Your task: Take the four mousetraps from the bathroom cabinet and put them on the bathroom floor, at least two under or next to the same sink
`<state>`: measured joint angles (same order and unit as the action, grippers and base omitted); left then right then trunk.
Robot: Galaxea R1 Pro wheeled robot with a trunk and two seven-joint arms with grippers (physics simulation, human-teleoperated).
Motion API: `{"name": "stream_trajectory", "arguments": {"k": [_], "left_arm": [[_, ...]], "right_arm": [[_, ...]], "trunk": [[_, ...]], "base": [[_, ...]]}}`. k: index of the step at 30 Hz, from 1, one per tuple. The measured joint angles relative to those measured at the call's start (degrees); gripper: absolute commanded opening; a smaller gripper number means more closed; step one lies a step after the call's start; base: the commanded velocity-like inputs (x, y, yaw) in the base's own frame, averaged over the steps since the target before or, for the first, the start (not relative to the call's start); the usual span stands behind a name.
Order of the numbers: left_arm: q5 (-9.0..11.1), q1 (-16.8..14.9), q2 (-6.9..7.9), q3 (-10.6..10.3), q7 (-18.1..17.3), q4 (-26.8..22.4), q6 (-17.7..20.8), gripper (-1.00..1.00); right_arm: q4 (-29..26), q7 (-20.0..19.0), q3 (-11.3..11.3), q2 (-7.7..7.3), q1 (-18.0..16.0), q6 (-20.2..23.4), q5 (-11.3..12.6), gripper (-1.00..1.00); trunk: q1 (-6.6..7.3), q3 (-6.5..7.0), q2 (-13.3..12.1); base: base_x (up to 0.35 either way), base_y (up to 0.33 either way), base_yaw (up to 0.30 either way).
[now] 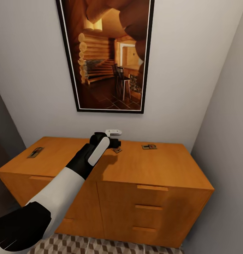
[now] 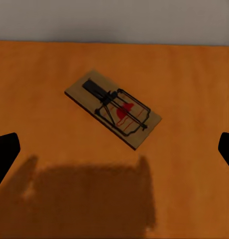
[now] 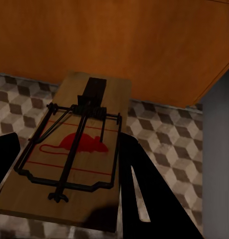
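The orange-wood cabinet [image 1: 149, 176] is seen standing against a pale wall beneath a framed picture of a log-cabin interior [image 1: 109, 53], with the cube-patterned bathroom floor [image 1: 100, 247] visible at its foot. Three mousetraps are recorded on the cabinet top in the head view: one near the left end [image 1: 35, 152], one toward the right rear [image 1: 149, 146], and one at the middle [image 1: 117, 150], partly hidden by the left arm. The left end effector [image 1: 112, 141] is held over the cabinet top above that middle trap; in the left wrist view its fingertips [image 2: 4, 152] are spread wide at either edge, nothing is gripped, and the middle mousetrap [image 2: 113, 108] lies flat and diagonal on the wood between and apart from them. In the right wrist view a fourth mousetrap [image 3: 74, 149], printed with a red mouse figure, is seen close up, clamped between the dark fingers [image 3: 144, 194] of the right end effector, with the tiled floor and the cabinet's side behind it.
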<state>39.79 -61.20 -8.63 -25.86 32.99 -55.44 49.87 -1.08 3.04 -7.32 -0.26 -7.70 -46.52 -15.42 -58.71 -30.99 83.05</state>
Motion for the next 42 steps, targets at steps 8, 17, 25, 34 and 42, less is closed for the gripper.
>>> {"name": "stream_trajectory", "arguments": {"k": [8,17,25,34,42], "left_arm": [[0.0,0.0,-0.02,-0.1,0.0,0.4,0.0,1.0],[0.1,0.1,-0.01,-1.0,-0.1,2.3,0.0,1.0],[0.2,0.4,-0.09,-1.2,-2.7,4.5,-0.1,1.0],[0.2,0.4,-0.09,-1.2,-4.5,5.3,-0.1,1.0],[0.2,0.4,-0.09,-1.2,-4.6,5.3,-0.1,1.0]], "right_arm": [[0.0,0.0,0.0,0.0,0.0,0.0,0.0,-1.0],[0.0,0.0,0.0,0.0,0.0,0.0,0.0,-1.0],[0.1,0.0,0.0,0.0,0.0,0.0,0.0,-1.0],[0.1,0.0,0.0,0.04,0.0,0.0,0.0,-1.0],[0.1,0.0,0.0,0.01,0.0,0.0,0.0,-1.0]], "trunk": [[-0.02,0.0,0.0],[-0.02,0.0,0.0],[-0.02,0.0,0.0],[-0.02,0.0,0.0],[-0.02,0.0,0.0]], "base": [[0.045,-0.031,0.0],[0.002,-0.001,0.0],[0.0,0.0,0.0],[0.0,0.0,0.0],[0.015,0.0,0.0]]}}
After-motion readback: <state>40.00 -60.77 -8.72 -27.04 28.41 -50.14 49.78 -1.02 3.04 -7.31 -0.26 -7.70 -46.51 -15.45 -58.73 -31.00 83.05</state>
